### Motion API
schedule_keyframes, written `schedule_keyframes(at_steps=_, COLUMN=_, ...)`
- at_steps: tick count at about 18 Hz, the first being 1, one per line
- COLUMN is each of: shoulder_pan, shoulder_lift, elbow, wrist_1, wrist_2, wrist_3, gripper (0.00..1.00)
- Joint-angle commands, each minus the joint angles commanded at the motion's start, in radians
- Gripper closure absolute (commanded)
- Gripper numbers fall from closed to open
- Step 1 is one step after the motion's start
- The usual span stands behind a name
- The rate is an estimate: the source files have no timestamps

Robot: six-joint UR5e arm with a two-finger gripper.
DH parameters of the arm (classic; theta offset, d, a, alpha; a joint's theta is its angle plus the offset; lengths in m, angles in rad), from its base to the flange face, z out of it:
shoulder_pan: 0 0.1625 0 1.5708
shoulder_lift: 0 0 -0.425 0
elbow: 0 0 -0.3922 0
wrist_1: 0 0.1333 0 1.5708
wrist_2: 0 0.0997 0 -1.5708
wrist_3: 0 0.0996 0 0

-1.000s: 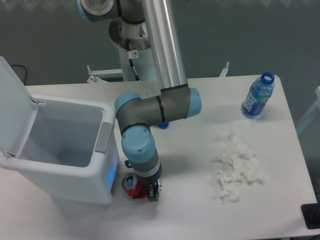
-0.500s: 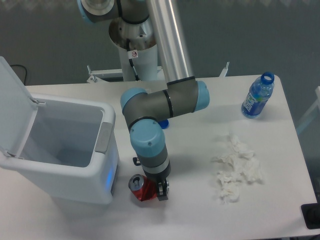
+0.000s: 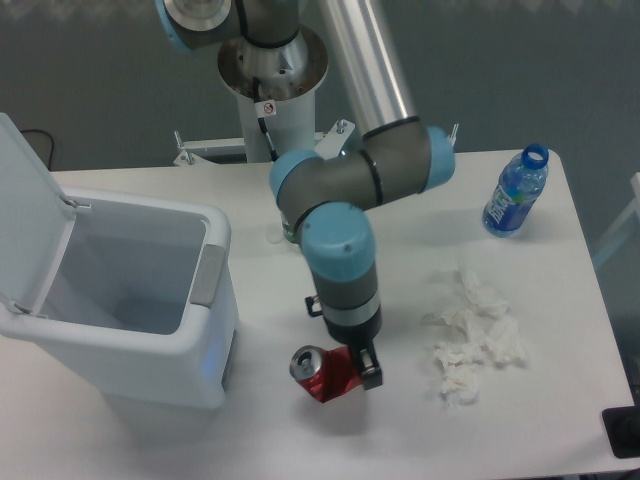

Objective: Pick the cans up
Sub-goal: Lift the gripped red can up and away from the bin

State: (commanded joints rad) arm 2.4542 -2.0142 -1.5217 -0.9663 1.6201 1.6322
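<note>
Bin [image 3: 150, 345] with its lid open is sitting at the left of the frame. Gripper [image 3: 352, 368] is clamping the red can [image 3: 323, 373] at lower centre, beside crumpled tissues [image 3: 472, 338]; blue bottle [image 3: 515, 193] is standing upper right.

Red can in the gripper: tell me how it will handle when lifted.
The red can looks crushed and dented, so probably empty and light. Its thin wall may buckle further under the gripper. Held up off the table, it could fall if released.

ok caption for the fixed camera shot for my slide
UR5e pincer gripping the crushed red can beside the open white bin.
</note>
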Motion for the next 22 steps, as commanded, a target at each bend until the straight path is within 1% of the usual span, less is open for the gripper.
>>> schedule_keyframes(at_steps=4, shoulder_pan=0.054, shoulder_lift=0.028, elbow=0.003, wrist_1=-0.003, wrist_2=-0.095, wrist_3=-0.023, gripper=0.29)
schedule_keyframes(at_steps=7, shoulder_pan=0.086, shoulder_lift=0.034, elbow=0.011, wrist_1=-0.003, wrist_2=-0.179, wrist_3=-0.098, gripper=0.29)
schedule_keyframes(at_steps=8, shoulder_pan=0.088, shoulder_lift=0.047, elbow=0.011, wrist_1=-0.006, wrist_2=-0.189, wrist_3=-0.126, gripper=0.29)
schedule_keyframes(at_steps=11, shoulder_pan=0.120, shoulder_lift=0.069, elbow=0.008, wrist_1=-0.063, wrist_2=-0.195, wrist_3=-0.126, gripper=0.29)
schedule_keyframes(at_steps=12, shoulder_pan=0.121, shoulder_lift=0.072, elbow=0.008, wrist_1=-0.068, wrist_2=-0.197, wrist_3=-0.126, gripper=0.30)
schedule_keyframes(at_steps=15, shoulder_pan=0.129, shoulder_lift=0.074, elbow=0.011, wrist_1=-0.068, wrist_2=-0.221, wrist_3=-0.126, gripper=0.30)
schedule_keyframes(at_steps=20, shoulder_pan=0.131, shoulder_lift=0.075, elbow=0.009, wrist_1=-0.066, wrist_2=-0.221, wrist_3=-0.126, gripper=0.30)
schedule_keyframes(at_steps=22, shoulder_pan=0.135, shoulder_lift=0.084, elbow=0.009, wrist_1=-0.068, wrist_2=-0.223, wrist_3=-0.126, gripper=0.30)
